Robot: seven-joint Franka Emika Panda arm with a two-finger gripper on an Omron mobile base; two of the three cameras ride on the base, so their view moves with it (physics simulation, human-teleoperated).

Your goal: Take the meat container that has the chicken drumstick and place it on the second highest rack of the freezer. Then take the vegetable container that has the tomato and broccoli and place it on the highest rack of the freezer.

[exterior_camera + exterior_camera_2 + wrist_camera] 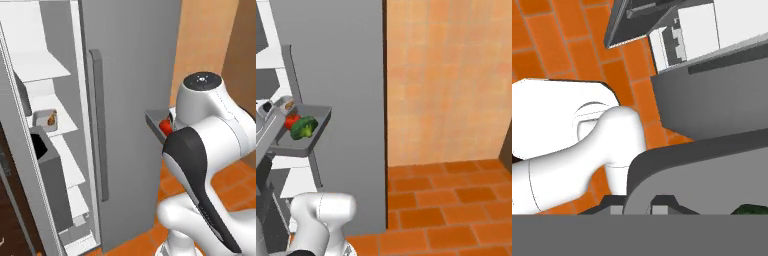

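Observation:
The vegetable container [304,143] is a shallow grey tray, held up in the air in front of the freezer's closed right door [135,100]. It holds the red tomato [291,121] and the green broccoli [304,126]. My gripper [637,205] is shut on the tray's near rim [702,165]. In the left base view my arm hides most of the tray [154,121], though the tomato [164,125] peeks out. The meat container [46,119] with the chicken drumstick [51,120] sits inside the freezer on a white shelf, one below the top shelf [37,67] in view.
The freezer's left door [22,165] stands open, with a dark-grey bin [50,175] on it. A long vertical handle [99,125] runs down the closed door. To the right are an orange tiled wall [446,75] and floor [456,205].

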